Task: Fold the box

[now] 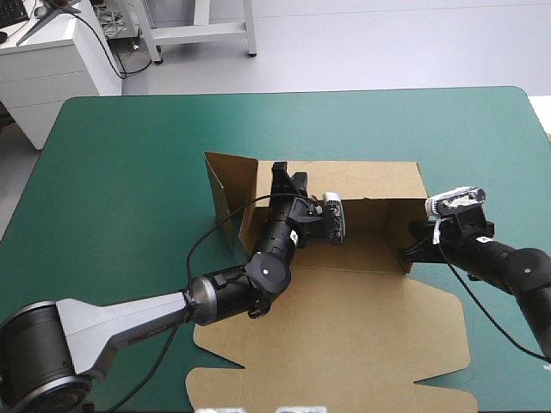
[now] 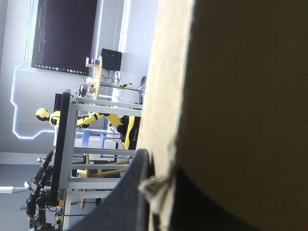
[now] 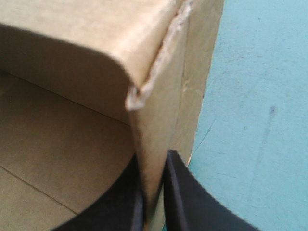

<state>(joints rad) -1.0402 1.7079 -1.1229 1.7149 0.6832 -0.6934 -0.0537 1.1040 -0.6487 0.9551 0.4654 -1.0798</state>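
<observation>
**Item: box [image 1: 344,331], brown board, part-formed.**

- Location: middle of the table [image 1: 120,172], on the teal-green cover, reaching from mid-table to the near edge.
- Condition:
  - The far wall [image 1: 370,179] stood raised.
  - The left flap [image 1: 225,194] stood upright at the far-left corner and was angled outward.
  - The right wall [image 3: 197,57] stood raised and met a folded-in piece at a frayed corner.
  - The lid panel [image 1: 327,361] lay flat toward the near edge, with its notched tabs spread on the cover.

**Item: left pincer [image 1: 288,181].**

- Position: over the left end of the far wall, the arm reaching across the flat board from the near left.
- State: the black fingers [image 2: 132,192] were pressed nearly together, pinching the wall's top edge. In the left wrist view the board's raw edge showed between them.

**Item: right pincer [image 3: 153,161].**

- Position: at the box's right side, the arm coming in from the right.
- State: the fingers were all but closed, pinching the right wall from above, one inside the tray and one outside. Bare teal-green cover lay just beside the outer finger.
</observation>
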